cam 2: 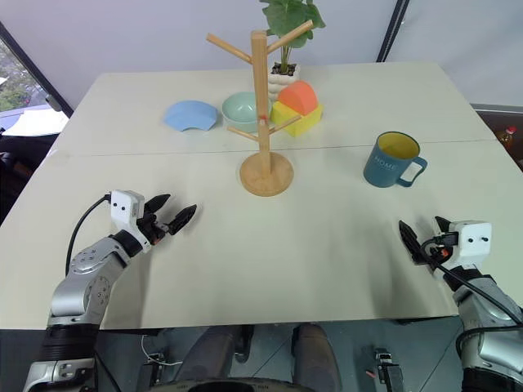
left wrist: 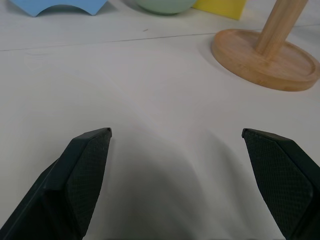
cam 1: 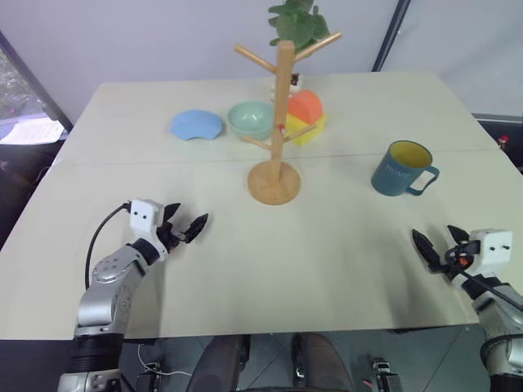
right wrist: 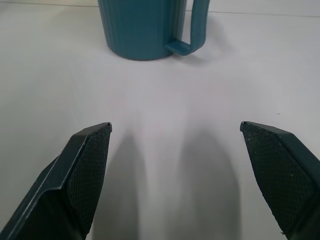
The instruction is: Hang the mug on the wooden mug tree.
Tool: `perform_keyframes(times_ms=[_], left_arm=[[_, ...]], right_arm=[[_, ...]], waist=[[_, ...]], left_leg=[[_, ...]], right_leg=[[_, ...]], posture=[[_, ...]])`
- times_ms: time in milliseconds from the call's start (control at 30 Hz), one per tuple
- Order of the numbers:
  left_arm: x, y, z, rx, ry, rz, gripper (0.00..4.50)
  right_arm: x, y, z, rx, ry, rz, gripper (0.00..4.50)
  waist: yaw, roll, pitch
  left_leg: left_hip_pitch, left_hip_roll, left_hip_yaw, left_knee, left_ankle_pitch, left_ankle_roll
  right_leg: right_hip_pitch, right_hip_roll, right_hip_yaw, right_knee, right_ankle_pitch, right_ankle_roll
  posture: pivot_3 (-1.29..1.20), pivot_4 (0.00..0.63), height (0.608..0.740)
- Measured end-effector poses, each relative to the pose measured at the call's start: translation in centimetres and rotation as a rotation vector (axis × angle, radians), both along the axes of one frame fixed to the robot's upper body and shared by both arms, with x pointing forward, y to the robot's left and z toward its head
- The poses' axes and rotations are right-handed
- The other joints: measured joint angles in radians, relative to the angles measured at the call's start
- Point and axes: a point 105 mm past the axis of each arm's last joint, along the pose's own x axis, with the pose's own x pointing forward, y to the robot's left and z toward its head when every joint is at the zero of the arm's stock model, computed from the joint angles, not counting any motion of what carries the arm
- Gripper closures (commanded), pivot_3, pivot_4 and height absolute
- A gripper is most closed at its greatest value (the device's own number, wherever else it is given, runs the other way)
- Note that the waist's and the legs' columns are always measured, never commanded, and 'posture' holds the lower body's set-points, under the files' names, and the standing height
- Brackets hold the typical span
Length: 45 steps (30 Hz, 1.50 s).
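mug (cam 1: 400,169) upright on desk (cam 1: 343,253), handle toward right gripper (cam 1: 435,242) | both grippers' fingers spread, empty | ceramic: rigid, glazed-slick, breakable, probably weighty | grip rim wall, leaving handle free for mug tree (cam 1: 278,122) peg

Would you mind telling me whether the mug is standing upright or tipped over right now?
Upright. The mug stands on its base on the table, its yellow inside facing up and its handle out to the side.

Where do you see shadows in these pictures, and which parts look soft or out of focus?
Right wrist view: two soft shadows lie on the table under the open right hand, and the mug looks sharp. Left wrist view: one broad shadow lies under the open left hand; its near fingers look soft.
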Motion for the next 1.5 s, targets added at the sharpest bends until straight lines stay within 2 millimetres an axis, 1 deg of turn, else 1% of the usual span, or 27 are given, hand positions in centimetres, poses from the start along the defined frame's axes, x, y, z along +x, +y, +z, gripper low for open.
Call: perform_keyframes(times_ms=[200, 300, 400, 500, 600, 667, 733, 833, 933, 1067, 1167, 1500], left_arm=[[0.0, 0.0, 0.0, 0.001, 0.004, -0.004, 0.0], [-0.1, -0.5, 0.0, -0.004, 0.017, -0.031, 0.0], [-0.8, -2.7, 0.5, -0.026, 0.023, -0.156, 0.0], [-1.9, -5.4, 1.7, -0.018, -0.002, -0.305, 0.0], [-3.9, -9.0, 3.0, 0.041, -0.046, -0.519, 0.0], [-5.0, -11.1, 3.7, 0.055, -0.074, -0.629, 0.0], [-5.5, -12.3, 4.2, 0.056, -0.089, -0.69, 0.0], [-5.6, -13.4, 5.2, 0.017, -0.111, -0.725, 0.0], [-5.9, -14.6, 5.5, 0.005, -0.127, -0.768, 0.0], [-6.0, -15.0, 5.5, 0.007, -0.126, -0.782, 0.0], [-5.9, -15.1, 5.8, 0.011, -0.136, -0.783, 0.0], [-5.7, -15.1, 6.0, 0.014, -0.146, -0.771, 0.0]], right_arm=[[0.1, -0.1, 0.2, 0.0, -0.01, -0.014, 0.2], [0.3, 0.0, 0.3, 0.0, -0.018, -0.015, 0.2], [0.8, 0.0, 0.6, -0.004, -0.027, -0.023, 0.2], [1.4, 0.1, 0.8, -0.011, -0.033, -0.027, 0.2], [2.0, 0.0, 1.2, -0.01, -0.048, -0.044, 0.2], [2.4, -0.2, 1.5, -0.009, -0.061, -0.067, 0.2], [2.8, -0.3, 1.8, -0.015, -0.07, -0.086, 0.2], [3.4, -0.3, 1.8, -0.022, -0.075, -0.111, 0.2], [4.9, 0.1, 1.9, -0.018, -0.087, -0.14, 0.2], [6.2, 0.2, 2.4, -0.046, -0.107, -0.167, 0.2], [6.9, 0.1, 2.3, -0.049, -0.114, -0.19, 0.2], [7.8, -0.8, 1.6, -0.051, -0.112, -0.255, 0.2]], waist=[[0.0, 0.0, 0.0], [0.0, 0.0, 0.0], [0.0, 0.0, 0.0], [0.0, 0.0, 0.0], [0.0, 0.001, 0.0], [0.0, 0.001, 0.0], [0.0, 0.001, 0.0], [-0.002, 0.001, 0.0], [-0.005, 0.001, 0.0], [-0.001, 0.001, 0.0], [0.0, 0.001, 0.0], [-0.003, 0.001, 0.0]], left_leg=[[0.0, 0.0, 0.0, 0.0, 0.0, 0.0], [0.0, 0.0, 0.0, 0.0, 0.0, 0.0], [0.0, 0.0, 0.0, 0.0, 0.0, 0.0], [0.0, 0.0, 0.0, 0.0, 0.0, 0.0], [0.001, 0.0, 0.001, 0.0, 0.0, 0.0], [0.001, 0.0, 0.001, 0.0, 0.0, 0.0], [0.001, 0.0, 0.001, 0.0, 0.001, 0.002], [0.001, 0.0, 0.001, 0.0, 0.002, 0.002], [0.003, 0.0, 0.003, 0.0, 0.002, 0.003], [0.002, 0.0, 0.003, 0.001, 0.002, 0.003], [0.002, 0.0, 0.003, 0.001, 0.002, 0.003], [0.003, 0.0, 0.003, 0.003, 0.002, 0.003]], right_leg=[[0.0, 0.0, 0.0, 0.0, 0.0, 0.0], [0.0, 0.0, 0.0, 0.0, 0.0, 0.0], [0.0, 0.0, 0.0, 0.0, 0.0, 0.0], [0.0, 0.0, 0.0, 0.0, 0.0, 0.0], [0.001, 0.0, 0.0, 0.0, 0.0, 0.0], [0.001, 0.0, 0.0, 0.0, 0.0, 0.0], [0.001, 0.0, 0.0, 0.0, 0.0, 0.0], [0.001, 0.001, 0.0, 0.0, 0.0, 0.0], [0.002, 0.001, 0.001, 0.001, 0.0, 0.0], [0.002, 0.001, 0.001, 0.001, 0.0, 0.0], [0.002, 0.001, 0.001, 0.001, 0.0, 0.0], [0.003, 0.001, 0.001, 0.002, 0.001, 0.0]], posture=[[0.0, 0.15, 0.74], [0.0, 0.15, 0.74], [0.0, 0.15, 0.74], [0.0, 0.15, 0.74], [0.0, 0.15, 0.74], [0.0, 0.15, 0.74], [0.0, 0.15, 0.74], [0.0, 0.15, 0.74], [0.0, 0.15, 0.74], [0.0, 0.15, 0.74], [0.0, 0.15, 0.74], [0.0, 0.15, 0.74]])
